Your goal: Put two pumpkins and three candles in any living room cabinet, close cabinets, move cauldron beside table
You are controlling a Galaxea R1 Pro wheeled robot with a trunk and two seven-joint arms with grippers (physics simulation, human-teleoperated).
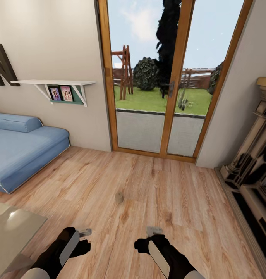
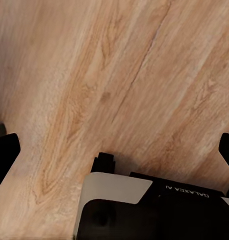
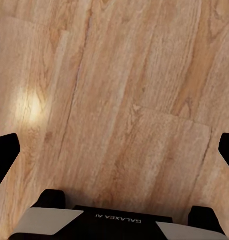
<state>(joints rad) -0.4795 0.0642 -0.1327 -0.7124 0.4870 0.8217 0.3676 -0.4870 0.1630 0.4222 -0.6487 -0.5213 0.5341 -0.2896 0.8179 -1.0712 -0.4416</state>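
Empty hands (image 1: 85,232) over wooden floor (image 1: 156,193), candle (image 1: 119,197)

One candle (image 1: 119,197), two hands (image 1: 85,233) (image 1: 153,231), one sofa (image 1: 24,147).

Floor (image 1: 156,201): warm honey-tan wood planks with darker brown grain streaks. Candle (image 1: 119,197) on it, ahead of the glass doors: pale grey-beige. Glass doors (image 1: 163,77): orange-brown wood frame, green lawn and pale blue sky behind. Sofa (image 1: 24,151) left of the doors: plain mid blue. Shelf (image 1: 51,82) above the sofa: white, teal backing, pink-toned photos. Wall: off-white. Fireplace (image 1: 253,170) right of the doors: cream and black. Left gripper (image 1: 85,233), right gripper (image 1: 154,231): black with white panels, grey tips.
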